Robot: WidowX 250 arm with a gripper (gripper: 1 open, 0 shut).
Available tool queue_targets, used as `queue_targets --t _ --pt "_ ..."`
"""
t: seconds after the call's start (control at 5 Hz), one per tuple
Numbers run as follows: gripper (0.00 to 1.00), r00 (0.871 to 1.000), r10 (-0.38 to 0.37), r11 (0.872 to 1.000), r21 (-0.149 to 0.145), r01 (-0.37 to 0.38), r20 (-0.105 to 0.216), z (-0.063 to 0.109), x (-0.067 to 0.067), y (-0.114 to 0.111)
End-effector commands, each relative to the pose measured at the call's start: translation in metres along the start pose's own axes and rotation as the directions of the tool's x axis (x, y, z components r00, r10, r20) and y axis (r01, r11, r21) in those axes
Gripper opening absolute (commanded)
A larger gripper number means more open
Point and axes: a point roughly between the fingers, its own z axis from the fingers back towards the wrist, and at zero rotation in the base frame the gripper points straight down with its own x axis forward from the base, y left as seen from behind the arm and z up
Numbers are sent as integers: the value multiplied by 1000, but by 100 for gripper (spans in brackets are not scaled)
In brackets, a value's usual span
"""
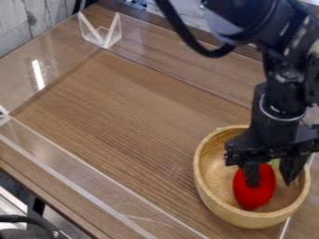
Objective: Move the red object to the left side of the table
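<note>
A brown wood-grain tabletop fills the view, edged by clear acrylic walls along the near left side and the back. The black robot arm reaches down over the lower right corner. There a round light wooden bowl sits on the tabletop. The gripper points straight down into the bowl, its fingers partly open and set either side of the red toy fruit, which lies inside the bowl; whether they grip it cannot be told.
</note>
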Motion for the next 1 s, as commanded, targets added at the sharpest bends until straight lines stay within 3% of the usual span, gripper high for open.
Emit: queue_targets --t 0.0,0.4,0.6,0.8 --pt "0 1000 20 999 -35 -19 19 17 -3 -1" --pt "0 999 35 995 -97 -33 25 64 -7 1" --pt "0 999 29 991 -131 -25 33 93 1 12" --pt "0 998 33 990 -141 -26 52 115 12 32"
